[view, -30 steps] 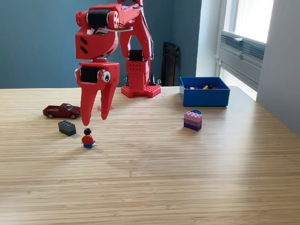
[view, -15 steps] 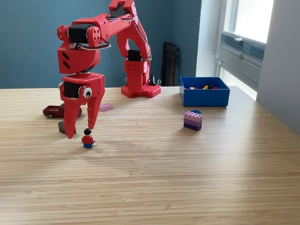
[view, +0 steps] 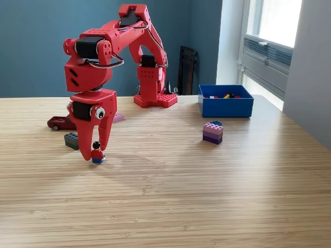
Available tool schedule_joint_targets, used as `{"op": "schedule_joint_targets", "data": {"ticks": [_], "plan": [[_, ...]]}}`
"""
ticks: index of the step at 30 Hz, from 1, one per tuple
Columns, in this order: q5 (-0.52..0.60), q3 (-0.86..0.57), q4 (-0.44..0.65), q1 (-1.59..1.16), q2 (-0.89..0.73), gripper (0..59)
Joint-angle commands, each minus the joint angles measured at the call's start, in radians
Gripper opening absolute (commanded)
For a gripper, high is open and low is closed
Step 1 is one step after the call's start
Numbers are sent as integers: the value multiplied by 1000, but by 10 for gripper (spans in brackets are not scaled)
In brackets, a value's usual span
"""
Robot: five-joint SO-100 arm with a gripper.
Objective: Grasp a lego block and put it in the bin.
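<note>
Since one second ago the pincer (view: 94,153) has come down and toward the camera, and now its spread fingers stand around the small lego figure (view: 96,153) on the worktop (view: 170,201), not yet closed on it. I judge the figure light, stiff and a little slippery, so the red body is the best hold. Farther back are the dark block (view: 73,140), the purple stack (view: 212,132) and the bin (view: 226,101).

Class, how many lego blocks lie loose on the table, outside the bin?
4: a dark grey block beside the tool, a pink block behind the arm, a purple stack in front of the bin, and a blue block just behind that stack. The arm may hide others.
</note>
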Motion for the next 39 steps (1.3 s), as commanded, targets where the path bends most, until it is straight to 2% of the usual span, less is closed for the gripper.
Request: {"op": "schedule_joint_targets", "data": {"ticks": [1,11,22,30,39], "plan": [[-17,-78,6,-6,11,183],[-23,-98,8,-17,-17,163],[-12,-94,9,-15,-17,0],[-9,-87,23,-17,-17,0],[-6,-163,147,-21,-8,0]]}}
